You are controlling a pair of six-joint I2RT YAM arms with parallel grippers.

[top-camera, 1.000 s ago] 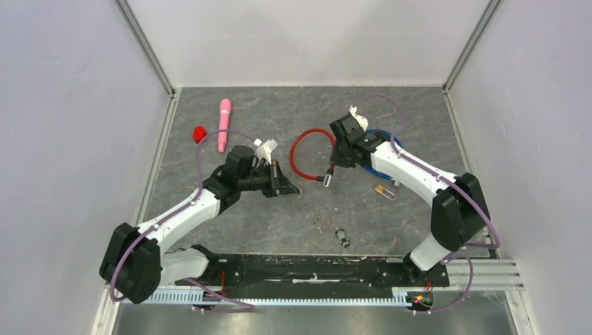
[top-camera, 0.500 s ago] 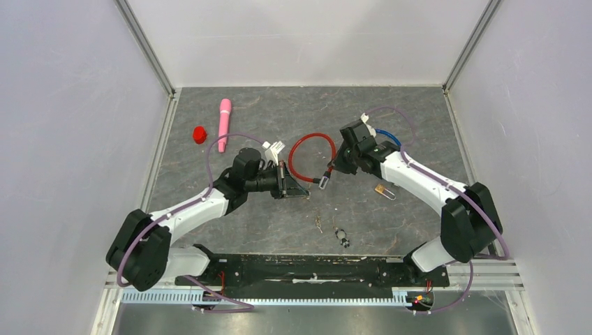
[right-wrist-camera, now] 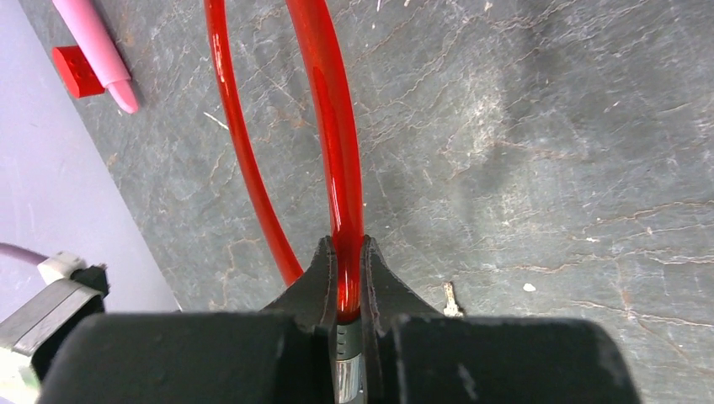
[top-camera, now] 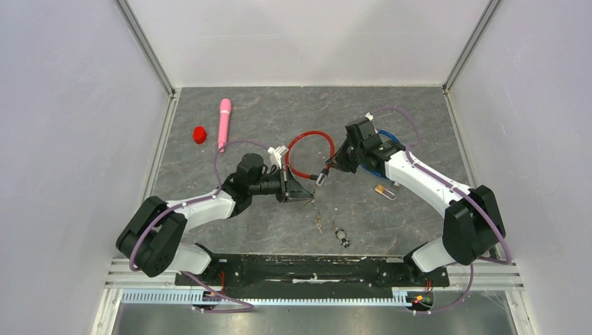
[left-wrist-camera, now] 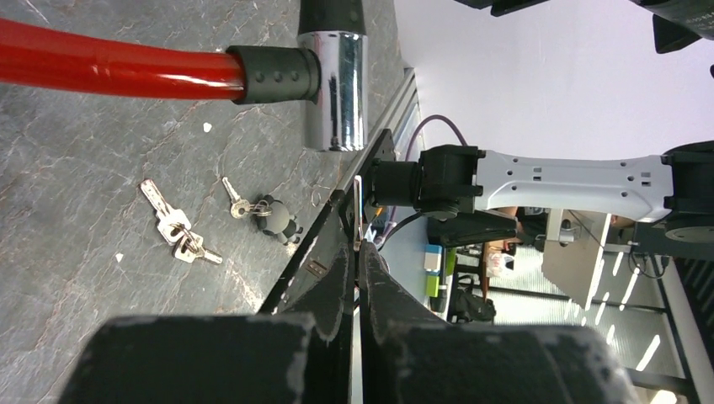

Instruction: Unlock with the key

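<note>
From above, your left gripper [top-camera: 304, 195] sits further right and nearer the bases than a second ago. Its tip is now just beside the chrome barrel [top-camera: 322, 179] of the cable lock, and the gap that lay between them is almost gone. Your right gripper [top-camera: 335, 165] has turned almost in place, bringing the barrel end only slightly toward the left arm, with the red cable [top-camera: 311, 133] looping behind it across the table [top-camera: 279, 105]. The spare keys [top-camera: 318, 225] and the keychain figure [top-camera: 342, 237] lie where they lay before, near the bases and untouched.

In the left wrist view, your jaws are pressed almost together on a thin metal blade. This is the key [left-wrist-camera: 358, 210], which sticks out ahead of the fingers [left-wrist-camera: 333, 286]. The chrome barrel [left-wrist-camera: 334, 93] hangs close ahead at the top of the frame, with the red cable [left-wrist-camera: 109, 71] running off to one side. The key's tip is near the barrel's end but apart from it, and it lines up with one edge of the barrel rather than the middle. You cannot see the keyhole from here.

In the right wrist view, your jaws pinch the red cable [right-wrist-camera: 337, 126] just where it enters the barrel, and a sliver of chrome shows between the fingers [right-wrist-camera: 316, 282].

The approach looks all but finished: the lock is held out and the key is brought up to it. What remains is centring the blade on the keyhole, pushing it in and turning it, and a small sideways error could make the tip skid off the chrome.
</note>
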